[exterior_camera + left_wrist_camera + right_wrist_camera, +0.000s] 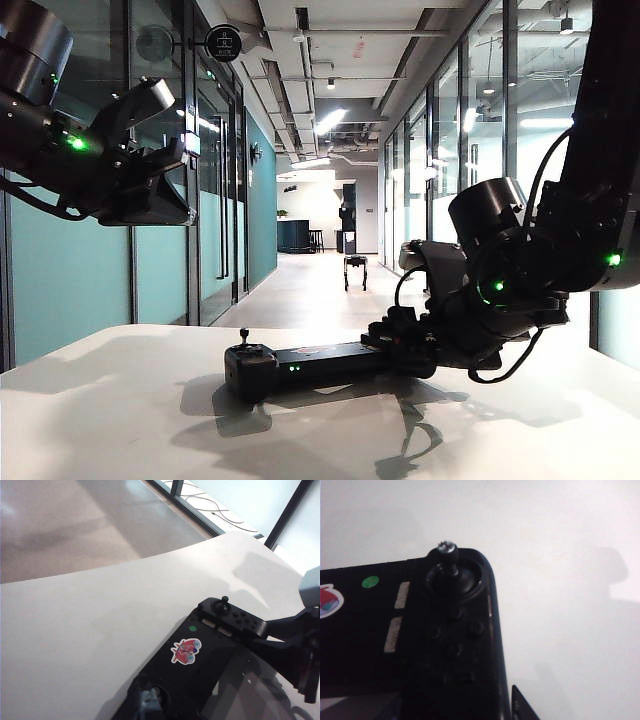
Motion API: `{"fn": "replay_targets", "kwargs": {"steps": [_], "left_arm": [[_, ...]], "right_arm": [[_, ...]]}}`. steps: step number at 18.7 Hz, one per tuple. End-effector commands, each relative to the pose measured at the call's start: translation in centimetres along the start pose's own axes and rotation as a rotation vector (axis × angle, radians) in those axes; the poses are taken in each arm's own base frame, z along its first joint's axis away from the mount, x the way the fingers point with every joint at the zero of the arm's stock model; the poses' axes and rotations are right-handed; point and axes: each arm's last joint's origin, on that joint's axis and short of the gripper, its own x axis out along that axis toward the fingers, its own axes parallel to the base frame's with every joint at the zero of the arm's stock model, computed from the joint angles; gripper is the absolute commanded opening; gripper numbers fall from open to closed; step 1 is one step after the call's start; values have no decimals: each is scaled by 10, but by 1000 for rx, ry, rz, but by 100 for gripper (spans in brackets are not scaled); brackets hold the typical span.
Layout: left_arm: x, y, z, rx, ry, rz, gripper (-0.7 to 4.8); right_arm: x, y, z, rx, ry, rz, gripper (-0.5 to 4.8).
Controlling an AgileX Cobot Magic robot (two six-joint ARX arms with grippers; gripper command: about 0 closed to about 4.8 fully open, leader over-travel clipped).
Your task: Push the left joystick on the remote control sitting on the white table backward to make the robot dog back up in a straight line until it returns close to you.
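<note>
The black remote control (305,362) lies on the white table (120,420). Its left joystick (243,339) stands upright at the left end, free of both grippers; in the left wrist view the left joystick (150,697) is blurred. My right gripper (397,338) is shut on the controller's right end, and one finger (521,706) lies against the edge near the right joystick (447,550). My left gripper (178,205) hangs high above the table at the left, away from everything; its jaws are shut. The robot dog (355,271) stands far down the corridor.
Glass walls line both sides of the corridor (300,290) beyond the table's rounded far edge (180,328). The remote control (200,655) carries a red sticker (185,651) and a green dot (192,628). The right gripper (274,640) shows at its far end.
</note>
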Motion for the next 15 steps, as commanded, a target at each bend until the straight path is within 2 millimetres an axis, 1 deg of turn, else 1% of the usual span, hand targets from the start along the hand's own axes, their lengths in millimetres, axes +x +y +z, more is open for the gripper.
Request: {"fn": "replay_targets", "kwargs": {"steps": [1, 5, 7, 12, 15], "left_arm": [[0, -1, 1, -3, 2, -8, -5], [0, -1, 1, -3, 1, -11, -5], [1, 0, 0, -2, -1, -11, -6], [13, 3, -10, -12, 24, -48, -5], [20, 6, -11, -14, 28, -49, -5]], "right_arm": [[0, 1, 4, 3, -33, -63, 237], [-1, 4, 4, 26, -52, -134, 237], [-1, 7, 3, 43, -51, -139, 237], [-2, 14, 2, 37, -62, -178, 237], [-2, 16, 2, 33, -69, -201, 237]]}}
